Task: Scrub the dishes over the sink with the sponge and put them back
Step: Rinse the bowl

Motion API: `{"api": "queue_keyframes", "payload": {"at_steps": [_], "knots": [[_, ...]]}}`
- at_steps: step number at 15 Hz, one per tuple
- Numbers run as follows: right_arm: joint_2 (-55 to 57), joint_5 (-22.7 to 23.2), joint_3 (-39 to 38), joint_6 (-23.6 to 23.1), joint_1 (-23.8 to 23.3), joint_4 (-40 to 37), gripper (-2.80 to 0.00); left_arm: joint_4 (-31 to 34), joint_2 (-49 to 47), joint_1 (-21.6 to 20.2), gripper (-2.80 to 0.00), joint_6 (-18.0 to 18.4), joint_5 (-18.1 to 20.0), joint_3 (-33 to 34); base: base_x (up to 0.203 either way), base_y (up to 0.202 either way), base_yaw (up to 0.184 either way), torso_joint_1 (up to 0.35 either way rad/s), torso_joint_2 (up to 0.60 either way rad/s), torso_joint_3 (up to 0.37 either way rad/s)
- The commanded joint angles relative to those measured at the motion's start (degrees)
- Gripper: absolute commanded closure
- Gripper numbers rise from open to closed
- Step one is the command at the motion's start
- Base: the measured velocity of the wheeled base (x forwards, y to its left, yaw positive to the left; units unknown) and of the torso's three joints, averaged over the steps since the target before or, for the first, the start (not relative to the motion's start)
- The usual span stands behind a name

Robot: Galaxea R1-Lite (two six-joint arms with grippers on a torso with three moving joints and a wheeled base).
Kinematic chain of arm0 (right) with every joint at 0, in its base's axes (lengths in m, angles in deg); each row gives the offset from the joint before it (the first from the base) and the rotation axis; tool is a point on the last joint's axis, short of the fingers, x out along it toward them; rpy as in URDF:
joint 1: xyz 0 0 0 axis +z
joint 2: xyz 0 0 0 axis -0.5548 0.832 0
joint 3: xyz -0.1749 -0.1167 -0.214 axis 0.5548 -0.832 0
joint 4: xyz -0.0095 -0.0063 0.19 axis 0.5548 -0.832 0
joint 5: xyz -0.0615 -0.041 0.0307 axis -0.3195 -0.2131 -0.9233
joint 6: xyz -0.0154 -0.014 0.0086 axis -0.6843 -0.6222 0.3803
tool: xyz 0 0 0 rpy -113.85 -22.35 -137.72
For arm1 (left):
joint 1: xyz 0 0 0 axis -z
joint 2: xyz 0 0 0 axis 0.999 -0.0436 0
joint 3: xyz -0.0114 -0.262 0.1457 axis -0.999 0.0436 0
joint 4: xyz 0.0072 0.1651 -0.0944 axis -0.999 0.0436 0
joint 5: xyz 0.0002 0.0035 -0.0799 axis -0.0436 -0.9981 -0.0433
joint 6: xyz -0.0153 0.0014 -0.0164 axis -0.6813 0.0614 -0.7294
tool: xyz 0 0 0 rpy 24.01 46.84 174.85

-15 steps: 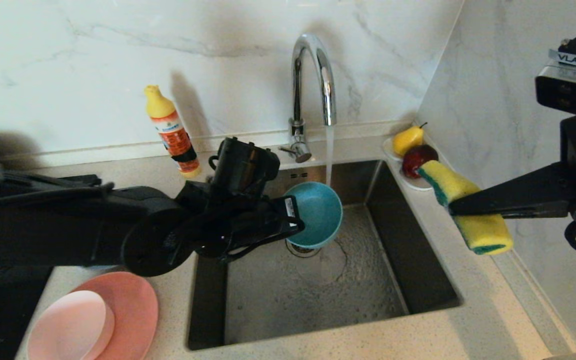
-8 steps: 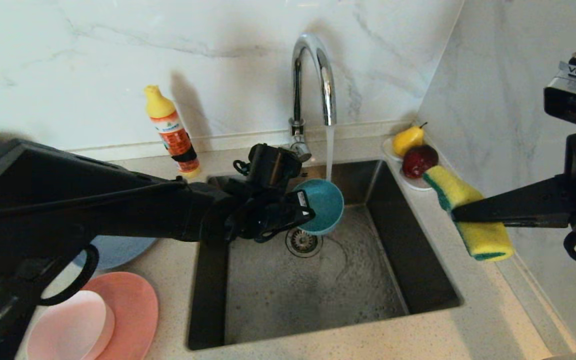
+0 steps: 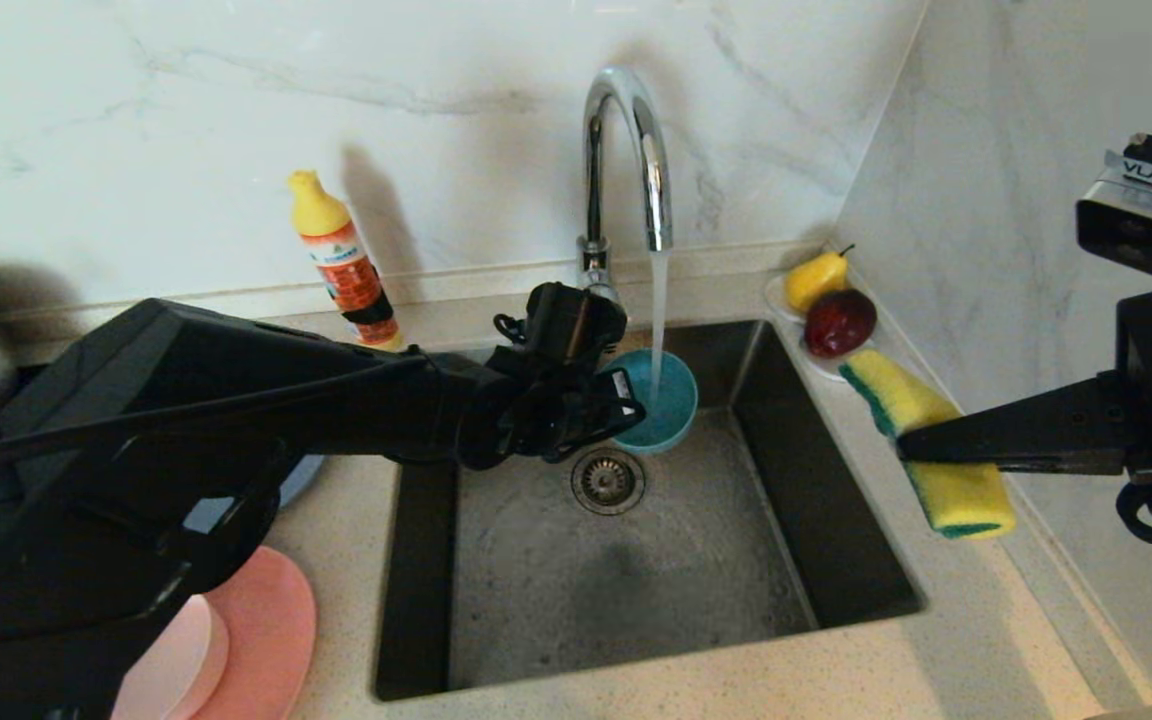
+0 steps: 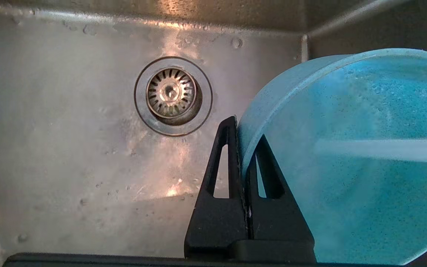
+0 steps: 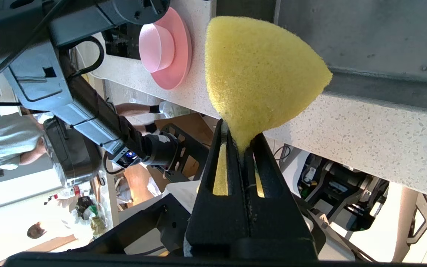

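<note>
My left gripper (image 3: pixel 628 405) is shut on the rim of the teal bowl (image 3: pixel 664 402), one finger inside and one outside. It holds the bowl over the back of the sink (image 3: pixel 636 590), with the running stream from the chrome tap (image 3: pixel 626 140) falling into it. In the left wrist view the gripper (image 4: pixel 245 133) pinches the bowl (image 4: pixel 350 174) beside the drain (image 4: pixel 171 94). My right gripper (image 3: pixel 908 440) hovers over the counter right of the sink, shut on the middle of the yellow sponge (image 3: pixel 966 495); the right wrist view shows the gripper (image 5: pixel 241 137) squeezing the sponge (image 5: pixel 261 70).
A salmon-pink plate (image 3: pixel 271 620) with a pale pink bowl (image 3: pixel 164 668) lies on the counter at front left, and a grey-blue plate (image 3: pixel 294 478) is mostly hidden under my left arm. A detergent bottle (image 3: pixel 346 265) stands behind. A saucer with fruit (image 3: pixel 831 310) sits in the back right corner.
My left arm has reached farther back and lowered, carrying the teal bowl from above the drain to under the water stream. The right gripper with the sponge has barely shifted.
</note>
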Motion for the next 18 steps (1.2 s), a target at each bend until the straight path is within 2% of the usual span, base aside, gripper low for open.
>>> {"api": "queue_keyframes", "payload": {"at_steps": [1, 8, 9, 12, 14, 16, 18], "knots": [[0.06, 0.14, -0.11, 0.18, 0.03, -0.2, 0.0, -0.12, -0.53, 0.07, 0.0, -0.21, -0.2, 0.05, 0.0, 0.0, 0.0, 0.0, 0.0, 0.0], [-0.64, 0.84, -0.02, 0.27, 0.03, -0.2, 0.0, -0.19, 2.46, -0.01, 0.0, -0.2, -2.22, 3.79, 0.0, 0.0, 0.0, 0.0, 0.0, 0.0], [-0.64, 0.83, -0.2, 0.27, 0.04, -0.2, 0.0, -0.28, 4.21, -0.01, 0.0, 0.37, -3.97, 5.75, 0.0, 0.0, 0.0, 0.0, 0.0, 0.0], [-0.55, 0.75, -1.08, 0.25, 0.03, -0.02, 0.0, -1.56, 9.51, -0.03, 0.0, 6.2, -14.75, 12.55, 0.0, 0.0, 0.0, 0.0, 0.0, 0.0], [-0.55, 0.84, -1.43, 0.27, 0.03, -0.02, 0.0, -4.45, 13.63, -0.13, 0.0, 9.71, -18.37, 17.56, 0.0, 0.0, 0.0, 0.0, 0.0, 0.0], [-0.38, 0.79, -1.25, 0.36, 0.03, -0.06, 0.0, -10.73, 17.32, -0.82, 0.0, 15.34, -23.33, 23.06, 0.0, 0.0, 0.0, 0.0, 0.0, 0.0], [-0.46, 0.75, -1.43, 0.45, 0.03, -0.11, 0.0, -21.86, 19.92, -1.62, 0.0, 23.02, -28.34, 28.63, 0.0, 0.0, 0.0, 0.0, 0.0, 0.0]]}}
